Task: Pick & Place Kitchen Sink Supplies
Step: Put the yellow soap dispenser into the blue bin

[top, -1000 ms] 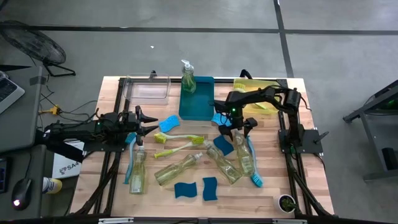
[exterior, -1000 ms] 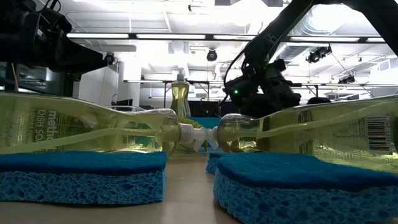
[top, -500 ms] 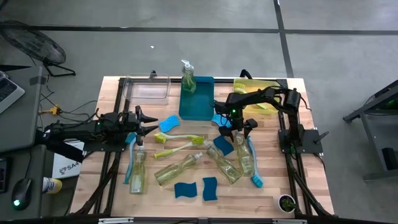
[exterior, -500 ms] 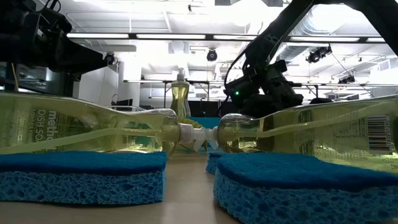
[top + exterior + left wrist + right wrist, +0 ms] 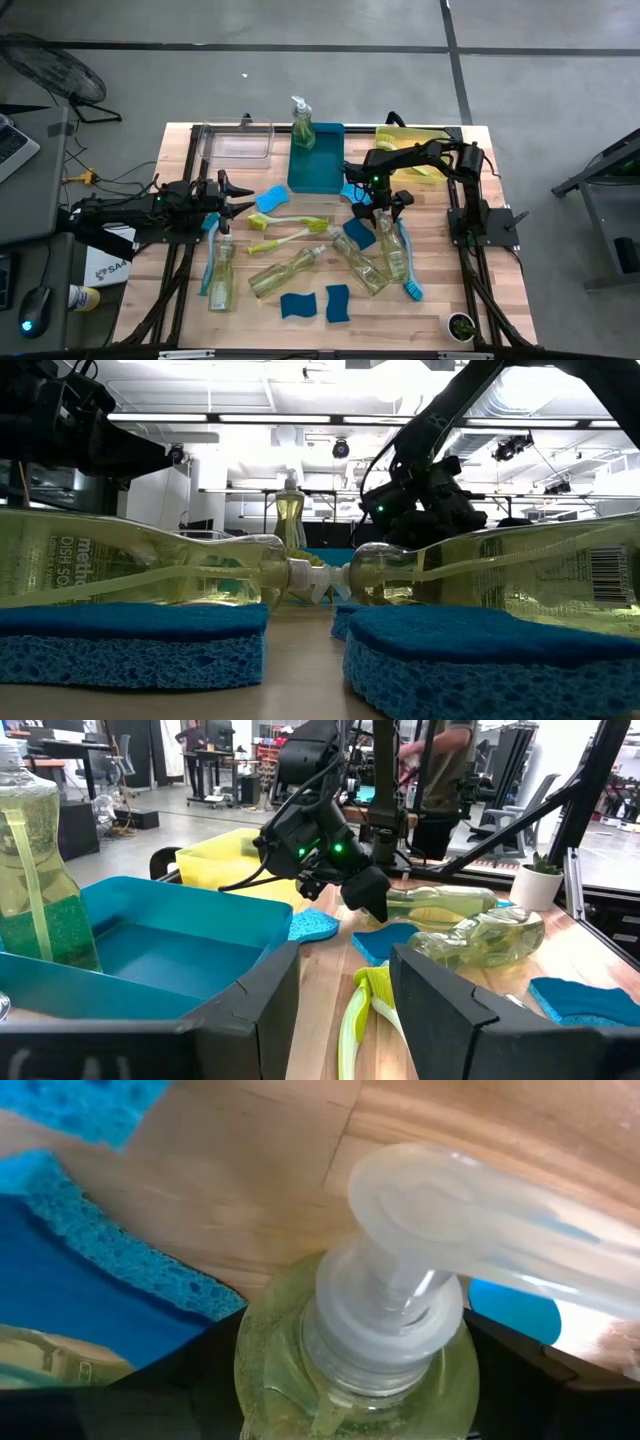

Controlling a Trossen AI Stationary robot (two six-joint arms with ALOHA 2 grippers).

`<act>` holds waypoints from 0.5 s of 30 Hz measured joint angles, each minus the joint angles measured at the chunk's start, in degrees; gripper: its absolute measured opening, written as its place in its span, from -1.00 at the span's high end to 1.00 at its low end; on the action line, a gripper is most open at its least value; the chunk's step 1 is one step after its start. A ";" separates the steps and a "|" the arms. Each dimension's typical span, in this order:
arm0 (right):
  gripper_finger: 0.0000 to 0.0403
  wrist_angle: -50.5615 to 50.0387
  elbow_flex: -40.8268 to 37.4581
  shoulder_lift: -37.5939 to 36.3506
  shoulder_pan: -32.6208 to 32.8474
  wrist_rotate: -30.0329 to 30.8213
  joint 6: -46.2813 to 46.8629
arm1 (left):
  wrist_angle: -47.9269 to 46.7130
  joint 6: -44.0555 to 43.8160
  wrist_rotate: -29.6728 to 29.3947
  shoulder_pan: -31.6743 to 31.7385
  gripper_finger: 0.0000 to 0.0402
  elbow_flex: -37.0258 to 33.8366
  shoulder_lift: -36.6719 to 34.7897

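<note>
Several clear soap bottles lie on their sides on the wooden table, with blue sponges (image 5: 297, 305) and blue and lime-green brushes (image 5: 288, 236) among them. My right gripper (image 5: 382, 210) slants down over the right-hand soap bottle (image 5: 393, 248) and is shut on it just below its pump head (image 5: 450, 1210). One more bottle (image 5: 302, 125) stands upright in the teal bin (image 5: 322, 170). My left gripper (image 5: 240, 198) hovers open at the table's left, holding nothing. My right gripper pinches the lying soap bottle's shoulder (image 5: 262, 1348), just below the neck and pump, between its two fingers, one on each side. The fingers slant down from the far side, across the bottle. The bottle lies on the table on its side.
A clear bin (image 5: 238, 142) and a yellow bin (image 5: 400, 138) flank the teal one along the far edge. A blue sponge (image 5: 358, 232) lies right beside the held bottle, and another bottle (image 5: 360, 265) lies slanted against it. People stand in the room beyond the table.
My right gripper has stayed over the bottle's pump end while its fingers have drawn closer together around the bottle's shoulder. The bottle lies where it was.
</note>
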 joint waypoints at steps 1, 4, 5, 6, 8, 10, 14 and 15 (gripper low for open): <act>-0.39 0.16 0.00 -0.13 0.00 0.13 -0.23 | -0.01 0.00 0.00 -0.01 0.23 -0.01 -0.01; -0.39 0.08 0.00 -0.87 0.00 0.35 -1.03 | -0.02 0.00 0.00 -0.02 0.23 0.00 -0.02; -0.39 0.05 0.00 -1.10 0.00 0.44 -1.04 | -0.01 -0.01 0.00 -0.02 0.23 0.00 0.00; -0.39 0.04 0.00 -1.18 0.00 0.48 -1.06 | -0.02 0.00 0.00 -0.02 0.23 -0.02 0.00; -0.39 0.01 0.00 -1.26 0.00 0.45 -1.19 | 0.00 0.00 0.00 -0.01 0.23 -0.01 -0.01; -0.39 0.01 0.00 -1.28 0.03 0.43 -1.25 | -0.02 0.00 0.00 -0.01 0.23 -0.01 -0.01; -0.39 0.09 0.00 -2.05 0.28 0.47 -1.49 | 0.00 -0.02 0.00 0.00 0.23 0.00 0.00; -0.39 0.17 0.00 -2.53 0.28 0.58 -1.56 | 0.00 -0.02 0.00 0.00 0.23 0.00 -0.01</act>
